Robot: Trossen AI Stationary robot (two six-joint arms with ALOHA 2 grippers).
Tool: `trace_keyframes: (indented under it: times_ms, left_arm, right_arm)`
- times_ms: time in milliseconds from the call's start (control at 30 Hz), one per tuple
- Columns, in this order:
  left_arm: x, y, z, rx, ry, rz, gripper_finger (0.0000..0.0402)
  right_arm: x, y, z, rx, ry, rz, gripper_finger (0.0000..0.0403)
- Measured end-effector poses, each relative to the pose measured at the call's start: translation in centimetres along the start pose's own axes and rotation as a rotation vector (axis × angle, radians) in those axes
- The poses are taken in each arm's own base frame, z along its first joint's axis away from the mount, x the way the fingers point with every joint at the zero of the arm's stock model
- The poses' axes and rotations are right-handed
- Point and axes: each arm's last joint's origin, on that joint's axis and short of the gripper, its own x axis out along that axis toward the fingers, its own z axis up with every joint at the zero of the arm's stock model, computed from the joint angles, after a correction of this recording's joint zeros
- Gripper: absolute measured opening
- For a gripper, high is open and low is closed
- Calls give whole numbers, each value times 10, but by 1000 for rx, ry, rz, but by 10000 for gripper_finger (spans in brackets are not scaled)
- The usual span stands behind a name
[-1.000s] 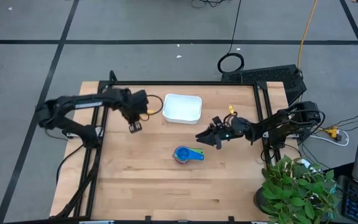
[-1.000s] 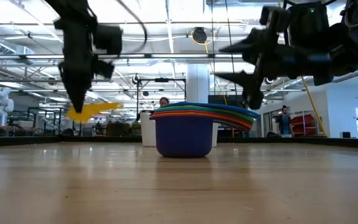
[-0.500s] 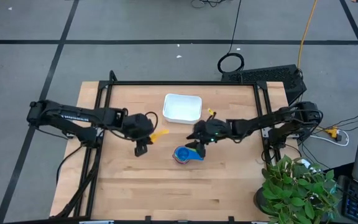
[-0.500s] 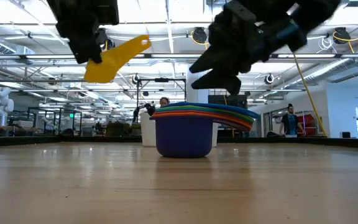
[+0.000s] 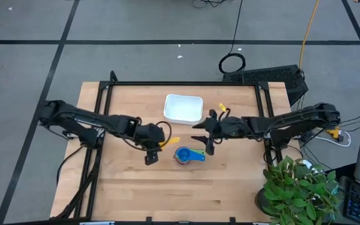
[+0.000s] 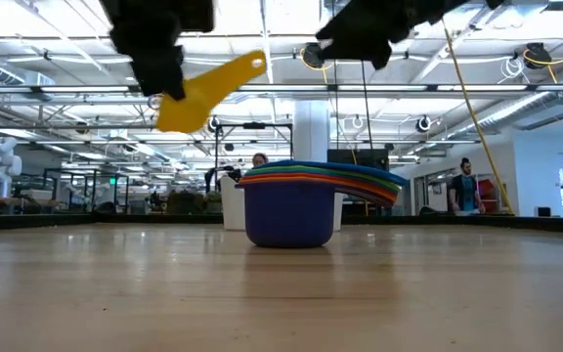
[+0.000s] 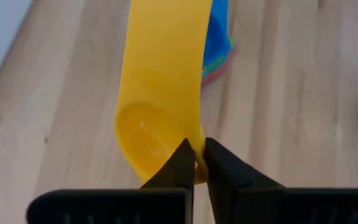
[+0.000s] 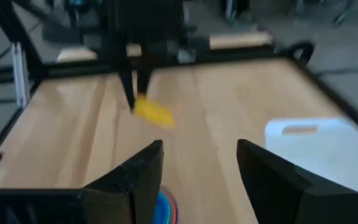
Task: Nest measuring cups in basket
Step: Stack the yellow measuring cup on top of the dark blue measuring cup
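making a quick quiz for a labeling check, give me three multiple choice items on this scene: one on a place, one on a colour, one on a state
1. Where is the stack of measuring cups?
A. in the basket
B. on the table, outside the basket
C. on the floor

2. What colour is the cup in the left end effector?
A. yellow
B. purple
C. white

3. How is the right end effector?
A. shut on a cup
B. open, holding nothing
C. shut on the basket

Key: 1 B, the basket holds nothing; 2 A, the yellow cup is pinched at its rim; 3 B, its fingers stand apart.
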Motion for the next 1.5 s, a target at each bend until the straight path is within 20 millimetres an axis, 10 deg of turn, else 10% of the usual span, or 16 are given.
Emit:
trace_keyframes:
  times_ms: [567,1500]
  left_arm:
    - [47,-37,61,96,14,55,18]
    - [102,-43,57,133,20,164,38]
  right_arm:
    - [-24,-12,9,85,-24,-73,199]
    - [-39,-16,0,107,4,-118,199]
